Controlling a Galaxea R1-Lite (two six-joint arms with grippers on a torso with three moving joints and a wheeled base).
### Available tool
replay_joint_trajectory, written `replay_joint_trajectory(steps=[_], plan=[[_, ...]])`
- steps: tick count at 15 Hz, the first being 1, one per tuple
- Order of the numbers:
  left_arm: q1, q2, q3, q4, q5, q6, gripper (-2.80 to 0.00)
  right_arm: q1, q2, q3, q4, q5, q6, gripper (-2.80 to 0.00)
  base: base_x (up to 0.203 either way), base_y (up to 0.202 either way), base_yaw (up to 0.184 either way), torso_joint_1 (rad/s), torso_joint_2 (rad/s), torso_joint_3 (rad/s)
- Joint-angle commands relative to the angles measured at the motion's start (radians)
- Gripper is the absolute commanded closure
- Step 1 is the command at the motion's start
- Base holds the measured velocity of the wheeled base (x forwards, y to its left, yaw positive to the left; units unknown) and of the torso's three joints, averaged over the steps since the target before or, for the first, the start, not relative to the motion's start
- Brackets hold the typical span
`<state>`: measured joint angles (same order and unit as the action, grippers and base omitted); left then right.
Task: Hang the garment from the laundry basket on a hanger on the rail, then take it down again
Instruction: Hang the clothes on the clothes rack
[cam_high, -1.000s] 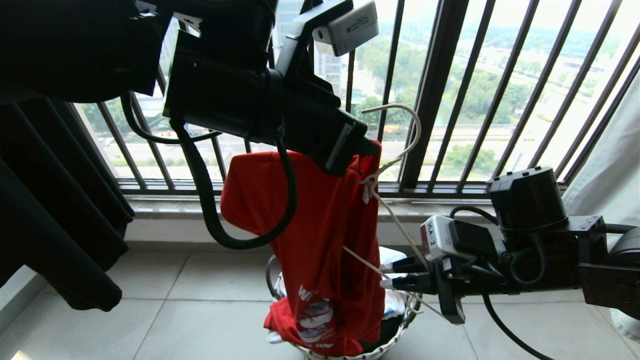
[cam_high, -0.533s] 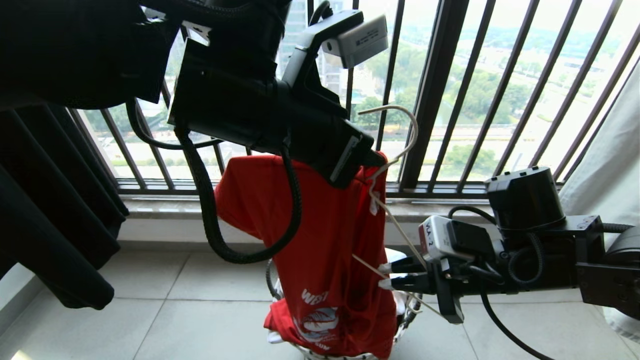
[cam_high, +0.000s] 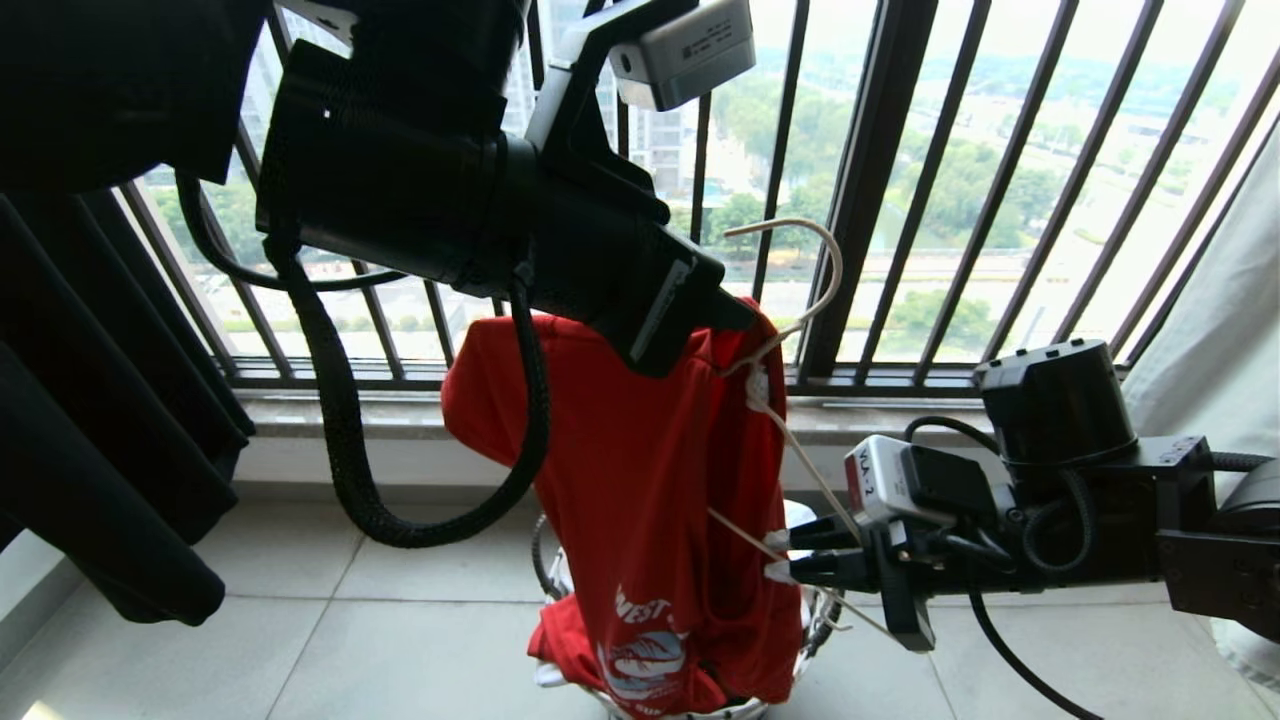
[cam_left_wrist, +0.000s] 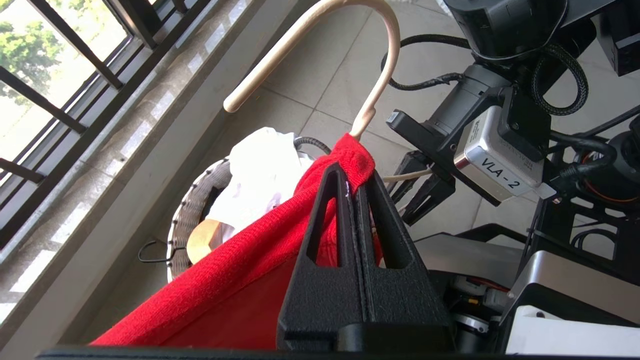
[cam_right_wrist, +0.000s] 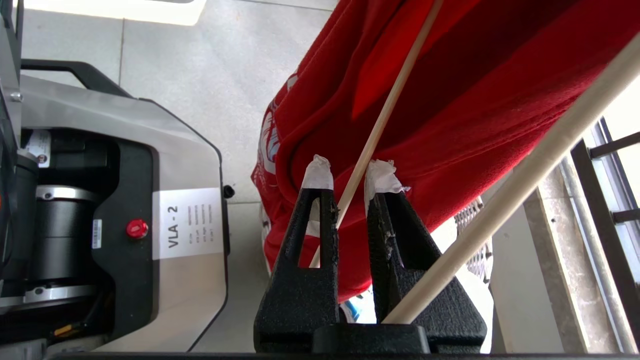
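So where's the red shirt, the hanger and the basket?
red shirt (cam_high: 640, 470), head view, on the middle of the hanging cloth.
hanger (cam_left_wrist: 385, 45), left wrist view, on the curved hook.
basket (cam_left_wrist: 187, 220), left wrist view, on the woven side wall.

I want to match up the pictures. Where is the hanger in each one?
Head view: the hanger stands in the middle, hook up before the window bars.
Left wrist view: its hook curves out of the red T-shirt above the left gripper.
Right wrist view: a thin rod passes between the right gripper tips.
Shared landmark: the red T-shirt.
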<state>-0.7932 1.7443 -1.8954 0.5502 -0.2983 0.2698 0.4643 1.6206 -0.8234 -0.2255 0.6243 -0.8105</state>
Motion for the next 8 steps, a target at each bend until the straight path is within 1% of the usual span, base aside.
replay_joint_trajectory(steps=[1,3,6,8], plan=[[-0.001,-0.016,0.020,0.004,-0.001,0.016,0.00,0.001,-0.004,0.001,-0.001,0.003,-0.006,0.00,0.000,0.000,0.000,0.000,0.00,0.000],[-0.001,-0.017,0.043,0.004,-0.001,0.075,0.00,0.004,-0.004,0.004,-0.001,0.003,-0.013,0.00,0.000,0.000,0.000,0.000,0.00,0.000],[-0.003,-0.020,0.059,0.004,-0.002,0.103,0.00,0.002,-0.004,0.006,-0.001,0.003,-0.015,0.00,0.000,0.000,0.000,0.000,0.00,0.000],[-0.013,-0.020,0.059,0.003,-0.002,0.109,0.00,0.002,-0.005,0.006,-0.001,0.003,-0.015,0.00,0.000,0.000,0.000,0.000,0.00,0.000]])
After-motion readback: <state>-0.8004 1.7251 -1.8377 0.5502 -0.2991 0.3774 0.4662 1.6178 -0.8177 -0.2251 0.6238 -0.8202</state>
